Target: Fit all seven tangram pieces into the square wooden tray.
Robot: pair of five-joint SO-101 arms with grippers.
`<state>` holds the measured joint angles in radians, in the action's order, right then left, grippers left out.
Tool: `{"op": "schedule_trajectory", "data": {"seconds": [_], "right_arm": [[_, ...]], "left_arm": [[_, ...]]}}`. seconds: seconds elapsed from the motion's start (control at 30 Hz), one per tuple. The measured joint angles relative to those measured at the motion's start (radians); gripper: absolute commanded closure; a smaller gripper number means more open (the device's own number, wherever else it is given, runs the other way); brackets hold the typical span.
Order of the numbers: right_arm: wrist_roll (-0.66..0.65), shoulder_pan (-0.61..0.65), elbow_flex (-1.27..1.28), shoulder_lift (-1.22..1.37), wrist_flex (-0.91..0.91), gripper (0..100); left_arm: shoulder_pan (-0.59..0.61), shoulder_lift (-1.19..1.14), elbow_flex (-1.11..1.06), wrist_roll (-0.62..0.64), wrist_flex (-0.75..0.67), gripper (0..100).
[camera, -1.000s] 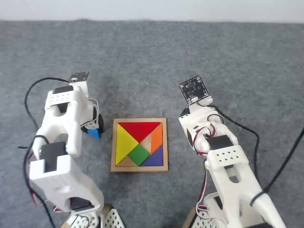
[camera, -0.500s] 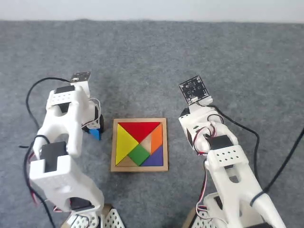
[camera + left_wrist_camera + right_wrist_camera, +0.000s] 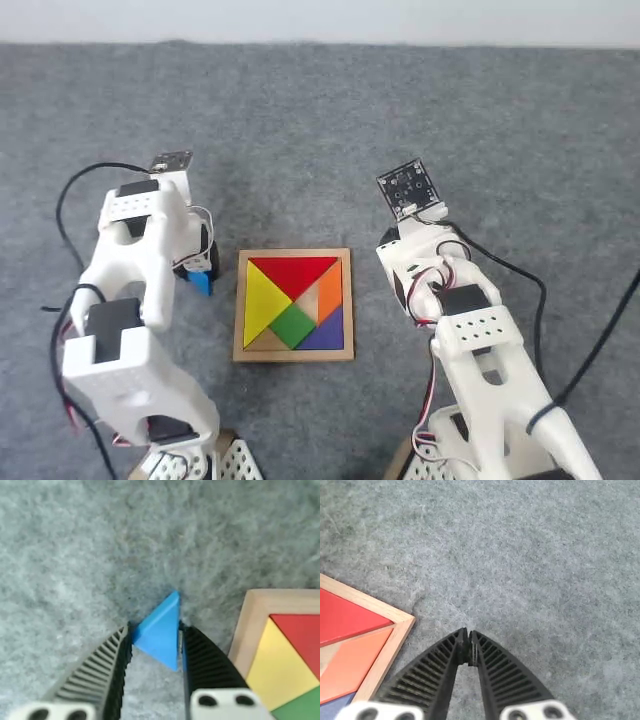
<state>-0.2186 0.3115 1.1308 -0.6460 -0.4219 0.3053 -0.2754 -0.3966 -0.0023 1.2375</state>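
Note:
The square wooden tray (image 3: 239, 302) lies between the two arms and holds red, yellow, orange, green and purple pieces, with two bare wooden gaps. A blue triangle (image 3: 160, 632) sits on the carpet just left of the tray (image 3: 256, 611). My left gripper (image 3: 154, 635) is shut on this blue triangle (image 3: 201, 281), one finger on each side. My right gripper (image 3: 469, 644) is shut on nothing, low over the carpet just off the tray's right corner (image 3: 405, 621).
Grey carpet covers the whole table around the tray. Black cables trail from both arm bases, one looping at the far left (image 3: 70, 190) and one at the right (image 3: 530, 285). A pale wall strip runs along the back.

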Motion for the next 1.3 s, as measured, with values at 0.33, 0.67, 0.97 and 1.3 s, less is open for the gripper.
{"op": "schedule_trajectory", "data": {"seconds": [0.33,0.67,0.97,1.3], "right_arm": [[0.0,0.0,0.0,0.0,0.0,99.1],[0.0,0.0,0.0,0.0,0.0,99.1],[0.0,0.0,0.0,0.0,0.0,99.1],[0.0,0.0,0.0,0.0,0.0,99.1]], "left_arm": [[0.0,0.009,-0.003,0.0,0.025,93],[0.008,0.186,-0.015,-0.081,0.095,92],[0.008,0.192,-0.015,-0.092,0.12,81],[0.008,0.192,-0.155,-0.097,0.025,80]]}}
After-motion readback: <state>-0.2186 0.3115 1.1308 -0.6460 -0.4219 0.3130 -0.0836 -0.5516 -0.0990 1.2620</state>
